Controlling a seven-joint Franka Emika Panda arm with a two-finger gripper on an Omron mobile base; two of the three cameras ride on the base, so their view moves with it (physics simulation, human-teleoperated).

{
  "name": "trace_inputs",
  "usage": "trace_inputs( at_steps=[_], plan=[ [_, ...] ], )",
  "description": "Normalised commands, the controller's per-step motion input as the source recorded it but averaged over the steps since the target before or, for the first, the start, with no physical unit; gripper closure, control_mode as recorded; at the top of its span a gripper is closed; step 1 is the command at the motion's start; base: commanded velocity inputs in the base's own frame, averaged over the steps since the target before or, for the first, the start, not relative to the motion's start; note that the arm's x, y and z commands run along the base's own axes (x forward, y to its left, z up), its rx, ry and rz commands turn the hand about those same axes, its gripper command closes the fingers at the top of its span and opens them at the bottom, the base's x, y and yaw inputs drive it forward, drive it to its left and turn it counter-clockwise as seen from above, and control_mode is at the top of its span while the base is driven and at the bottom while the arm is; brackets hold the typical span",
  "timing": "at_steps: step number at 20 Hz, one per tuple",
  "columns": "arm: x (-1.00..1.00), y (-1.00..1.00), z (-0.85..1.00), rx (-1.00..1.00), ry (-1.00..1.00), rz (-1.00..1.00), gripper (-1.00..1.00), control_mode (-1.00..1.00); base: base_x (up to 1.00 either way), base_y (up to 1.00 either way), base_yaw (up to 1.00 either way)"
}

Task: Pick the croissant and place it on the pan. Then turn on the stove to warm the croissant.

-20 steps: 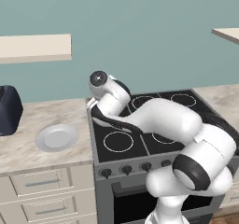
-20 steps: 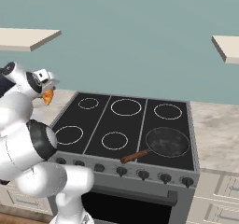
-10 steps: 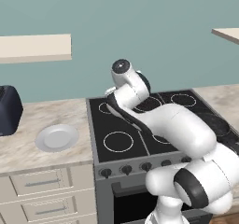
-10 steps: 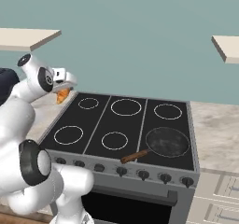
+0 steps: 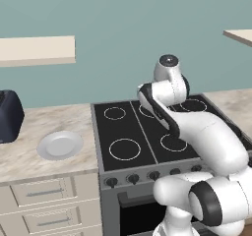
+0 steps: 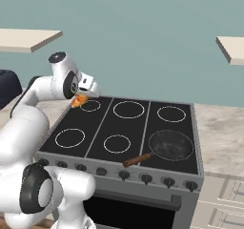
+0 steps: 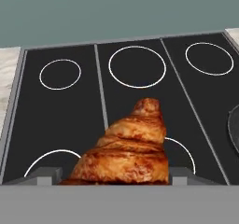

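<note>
Stove (image 6: 143, 128) black-topped, pan (image 6: 170, 144) front right; croissant (image 7: 128, 148) between fingers (image 7: 46, 175)

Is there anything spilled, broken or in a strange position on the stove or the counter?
Nothing stands out. The croissant is held in the gripper above the stove; the pan sits flat on its burner, and the plate lies flat on the counter.
</note>
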Motion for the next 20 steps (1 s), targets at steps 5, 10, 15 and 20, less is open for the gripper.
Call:
trace_inputs(
  at_steps=[5,10,15,20],
  plan=[
    [-0.08,-0.79,0.0,0.2,0.0,-0.22,1.0,-1.0,0.0,0.0,0.0],
    [-0.01,-0.7,0.0,0.12,0.0,-0.38,1.0,-1.0,0.0,0.0,0.0],
    [0.0,-0.76,-0.01,0.04,0.01,-0.4,1.0,-1.0,0.0,0.0,0.0],
    [-0.01,-0.87,-0.04,0.02,0.05,-0.36,1.0,-1.0,0.0,0.0,0.0]
  ],
)
